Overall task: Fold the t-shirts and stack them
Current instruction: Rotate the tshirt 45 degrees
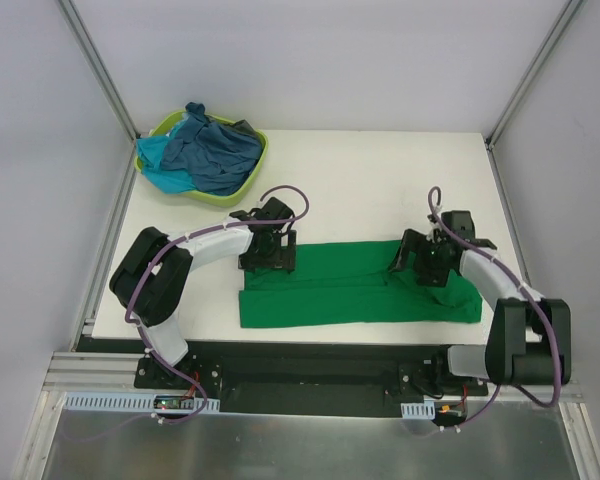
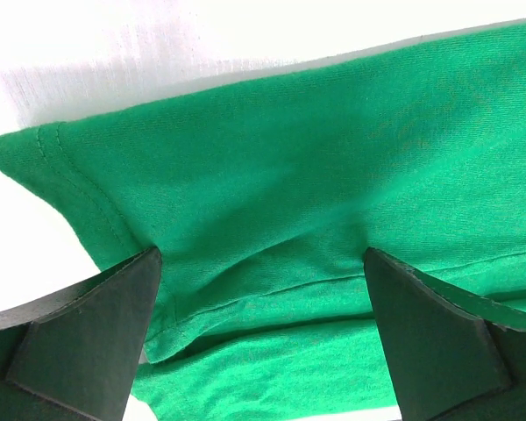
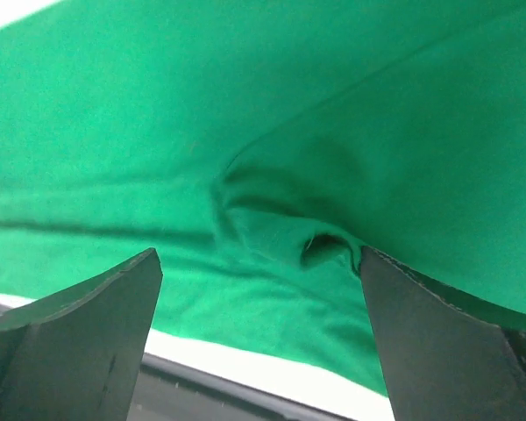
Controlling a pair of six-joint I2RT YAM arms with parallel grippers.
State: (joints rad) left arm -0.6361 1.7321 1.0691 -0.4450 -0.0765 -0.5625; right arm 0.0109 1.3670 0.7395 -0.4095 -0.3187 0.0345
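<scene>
A bright green t-shirt (image 1: 355,290) lies folded into a long band across the table's near half. My left gripper (image 1: 269,258) is open just above its far left corner; the left wrist view shows the hemmed edge (image 2: 245,289) between the spread fingers (image 2: 88,333). My right gripper (image 1: 427,268) is open above the band's right part; the right wrist view shows a small crumpled fold (image 3: 316,246) between its fingers (image 3: 79,342). The dusty blue t-shirt (image 1: 215,152), turquoise t-shirt (image 1: 160,160) and dark grey t-shirt (image 1: 244,130) lie heaped in the basket.
A lime-green plastic basket (image 1: 250,175) stands at the table's far left corner. Metal frame posts (image 1: 100,70) rise at the back corners. The table's near edge (image 1: 330,340) runs just below the green shirt.
</scene>
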